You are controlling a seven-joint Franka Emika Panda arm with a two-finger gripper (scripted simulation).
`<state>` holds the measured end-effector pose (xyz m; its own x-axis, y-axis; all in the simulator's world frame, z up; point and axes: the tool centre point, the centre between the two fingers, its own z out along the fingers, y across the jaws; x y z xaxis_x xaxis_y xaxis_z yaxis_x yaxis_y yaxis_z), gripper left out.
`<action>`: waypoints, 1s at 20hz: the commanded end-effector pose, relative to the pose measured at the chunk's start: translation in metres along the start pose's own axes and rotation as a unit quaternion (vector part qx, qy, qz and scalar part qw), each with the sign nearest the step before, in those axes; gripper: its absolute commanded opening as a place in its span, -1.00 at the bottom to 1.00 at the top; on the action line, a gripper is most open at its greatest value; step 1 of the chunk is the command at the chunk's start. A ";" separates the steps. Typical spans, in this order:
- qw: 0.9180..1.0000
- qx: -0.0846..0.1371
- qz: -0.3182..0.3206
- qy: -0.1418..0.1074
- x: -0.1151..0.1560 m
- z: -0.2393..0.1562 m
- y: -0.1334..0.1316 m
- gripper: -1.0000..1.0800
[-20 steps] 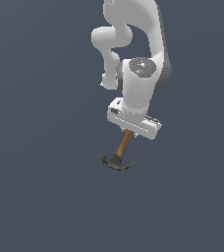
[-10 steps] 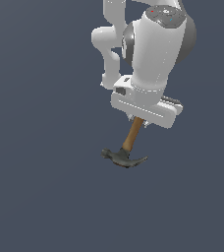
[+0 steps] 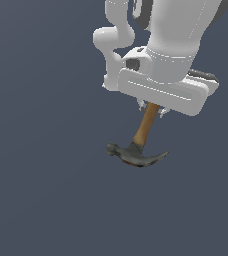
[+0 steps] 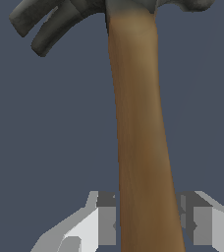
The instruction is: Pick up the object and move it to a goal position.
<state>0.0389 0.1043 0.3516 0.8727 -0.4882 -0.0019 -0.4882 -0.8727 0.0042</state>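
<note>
The object is a small claw hammer (image 3: pixel 142 137) with a brown wooden handle and a dark grey head with a curved claw. It hangs head-down below the white hand, clear of the floor. My gripper (image 3: pixel 151 106) is shut on the upper part of the handle; in the exterior view its fingers are mostly hidden behind the hand's body. The wrist view shows the handle (image 4: pixel 141 147) running between the two grey pads (image 4: pixel 106 216), which press on both its sides, with the head (image 4: pixel 60 19) at the far end.
A plain dark blue-grey floor (image 3: pixel 36 200) fills the scene. The white arm links (image 3: pixel 116 40) rise behind the hand at the top of the exterior view.
The arm has carried the hammer upward and toward the camera, so hand and hammer appear larger. The hammer stays gripped, tilting slightly.
</note>
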 end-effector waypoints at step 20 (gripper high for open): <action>1.000 0.002 -0.002 0.001 0.017 -0.089 -0.026 -1.00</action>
<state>0.0663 0.1188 0.4356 0.8743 -0.4854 -0.0032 -0.4854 -0.8743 0.0031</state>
